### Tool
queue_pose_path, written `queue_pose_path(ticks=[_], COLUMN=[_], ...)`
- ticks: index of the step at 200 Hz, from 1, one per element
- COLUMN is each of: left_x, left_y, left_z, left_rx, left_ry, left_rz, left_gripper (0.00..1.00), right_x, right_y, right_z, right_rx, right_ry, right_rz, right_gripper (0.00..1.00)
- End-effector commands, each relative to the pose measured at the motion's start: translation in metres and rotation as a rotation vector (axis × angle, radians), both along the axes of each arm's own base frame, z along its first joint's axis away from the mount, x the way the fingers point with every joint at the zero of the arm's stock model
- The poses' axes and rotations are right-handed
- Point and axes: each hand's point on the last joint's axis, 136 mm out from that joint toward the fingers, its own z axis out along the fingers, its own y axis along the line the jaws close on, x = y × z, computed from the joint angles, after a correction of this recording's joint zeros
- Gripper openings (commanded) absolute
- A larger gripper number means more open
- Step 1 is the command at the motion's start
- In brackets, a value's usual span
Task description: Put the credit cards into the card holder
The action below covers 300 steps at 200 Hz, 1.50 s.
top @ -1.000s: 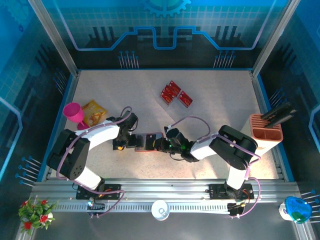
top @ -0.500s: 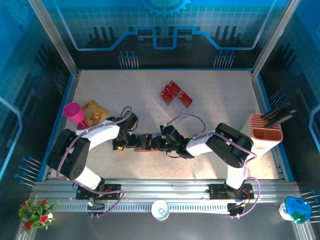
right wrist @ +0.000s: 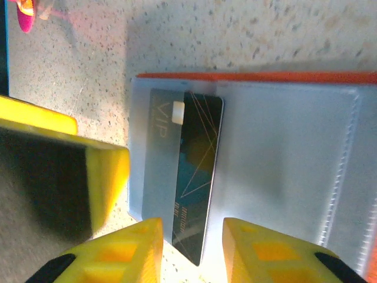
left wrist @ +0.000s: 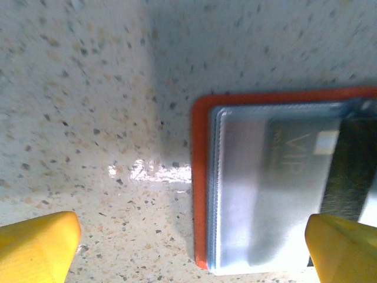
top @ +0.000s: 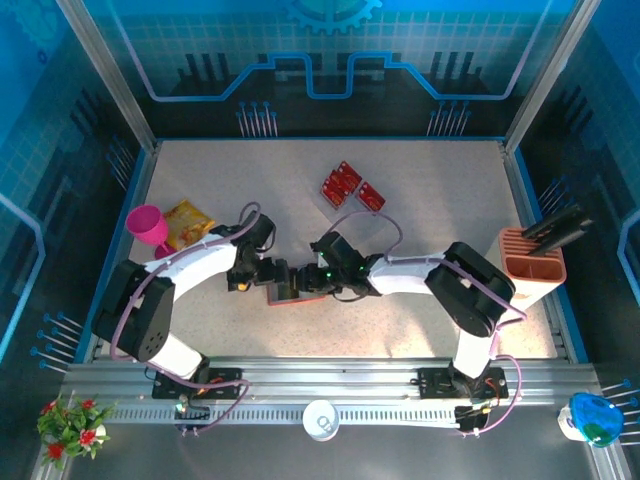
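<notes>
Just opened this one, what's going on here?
The right gripper, fingers a little apart, is at the open card holder, where a dark VIP card sits partly tucked into a grey pocket. The left gripper is wide open at the holder's other end, with one fingertip over it. Two lots of red cards lie further back on the table.

Speckled table (top: 430, 190), blue grid walls (top: 200, 40), aluminium rail (top: 330, 378)
</notes>
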Motion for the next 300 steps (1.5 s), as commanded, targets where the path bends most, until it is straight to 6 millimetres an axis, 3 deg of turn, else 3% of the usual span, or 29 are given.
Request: queue_pose_path(ticks=[1,50,77,137,245,300], left_x=[0.005,-0.003,-0.011,-0.031,-0.031,-0.031], left_y=[0.007,0.033,0.038,0.045,0.034,0.031], left_z=[0.016,0.002,-0.009,-0.029,-0.046,-0.046], left_rx=[-0.041,0.002,0.028,0.058,0.011,-0.005], left_ry=[-0.012,0.052,0.102,0.177,0.235,0.236], left_rz=[0.087,0.179,0.206,0.240,0.194,0.189], left_gripper=[0.99,0.99,0.99,0.99,0.99,0.99], right_x=[-0.002,0.006,0.008,0.007,-0.006,-0.010], right_y=[-0.015,-0.006,0.001,0.012,0.035,0.057], right_z=[0.011,0.006,0.001,-0.009,-0.036,-0.027], right_rx=[-0.084,-0.151,-0.165,-0.190,-0.245,-0.197], right_ry=[-0.009,0.000,0.001,0.010,0.085,0.095], right_rz=[0.072,0.146,0.168,0.205,0.268,0.303], right_gripper=[0.31,0.13,0.08,0.05,0.04,0.02])
